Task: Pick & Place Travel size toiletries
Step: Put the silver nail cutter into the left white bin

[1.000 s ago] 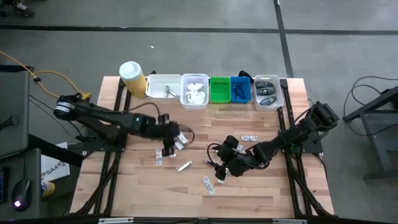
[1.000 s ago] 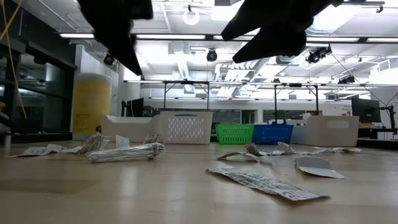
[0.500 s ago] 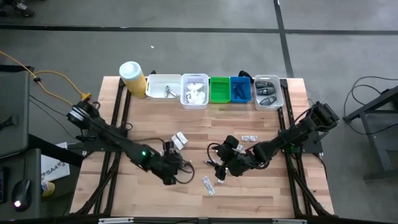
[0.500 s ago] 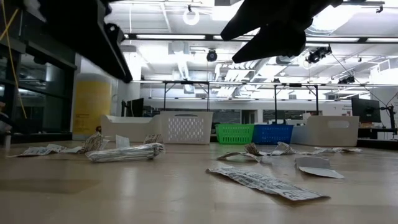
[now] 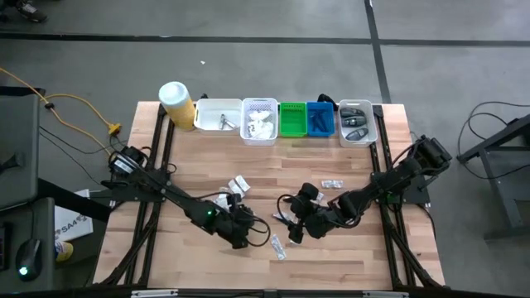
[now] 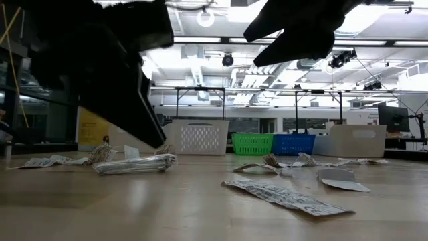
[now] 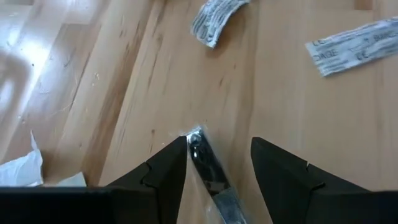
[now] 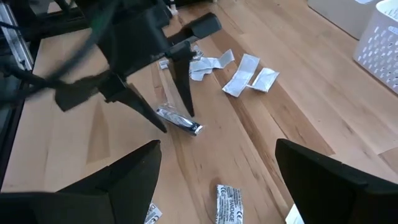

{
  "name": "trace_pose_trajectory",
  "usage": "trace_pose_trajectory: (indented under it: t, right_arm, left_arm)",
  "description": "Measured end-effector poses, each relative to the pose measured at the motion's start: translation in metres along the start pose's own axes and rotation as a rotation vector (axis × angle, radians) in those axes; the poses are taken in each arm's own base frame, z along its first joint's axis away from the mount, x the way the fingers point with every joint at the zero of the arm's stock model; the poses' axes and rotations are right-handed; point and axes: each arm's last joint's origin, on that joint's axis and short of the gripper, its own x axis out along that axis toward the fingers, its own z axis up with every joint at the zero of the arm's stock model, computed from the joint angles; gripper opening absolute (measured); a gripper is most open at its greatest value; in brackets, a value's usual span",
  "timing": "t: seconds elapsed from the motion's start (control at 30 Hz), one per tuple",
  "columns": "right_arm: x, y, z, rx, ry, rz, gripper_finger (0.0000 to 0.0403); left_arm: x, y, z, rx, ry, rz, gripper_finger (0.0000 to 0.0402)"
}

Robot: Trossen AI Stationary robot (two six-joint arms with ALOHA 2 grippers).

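Two dark fingers of the left gripper (image 7: 217, 163) are standing parted on either side of a clear-wrapped dark stick sachet (image 7: 209, 168) lying flat on the wooden table (image 5: 348, 257), not yet closing on it. Because the wrapper is thin and slick, the fingertips could be sliding over it or pushing it sideways, and a crooked squeeze might be pinching only the wrapper's edge. Farther out, other sachets (image 7: 214, 18) are lying scattered, well apart from the target. The right gripper (image 5: 291, 230) is hovering nearby, spread wide and empty, close enough to risk a collision. Farther still, the row of bins (image 5: 259, 121) is waiting along the far edge. Compared with a second ago, the left arm has been travelling down the table toward this sachet.
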Motion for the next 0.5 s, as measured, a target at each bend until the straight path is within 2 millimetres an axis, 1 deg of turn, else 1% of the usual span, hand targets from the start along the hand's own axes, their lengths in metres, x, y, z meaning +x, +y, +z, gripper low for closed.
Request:
trace_pose_trajectory:
  t: [0.1,0.27,0.5]
  right_arm:
    - [0.000,0.000,0.000,0.007,0.001,-0.001,0.0309]
    - [0.000,0.000,0.000,0.011,0.000,-0.003,0.0309]
    - [0.000,0.000,0.000,0.022,-0.001,-0.004,0.0309]
  left_arm:
    - [0.005,-0.001,-0.003,-0.015,0.007,0.008,0.0177]
    - [0.017,-0.003,-0.013,-0.007,0.046,0.034,0.0177]
    - [0.020,-0.003,-0.018,-0.067,0.082,0.060,0.0177]
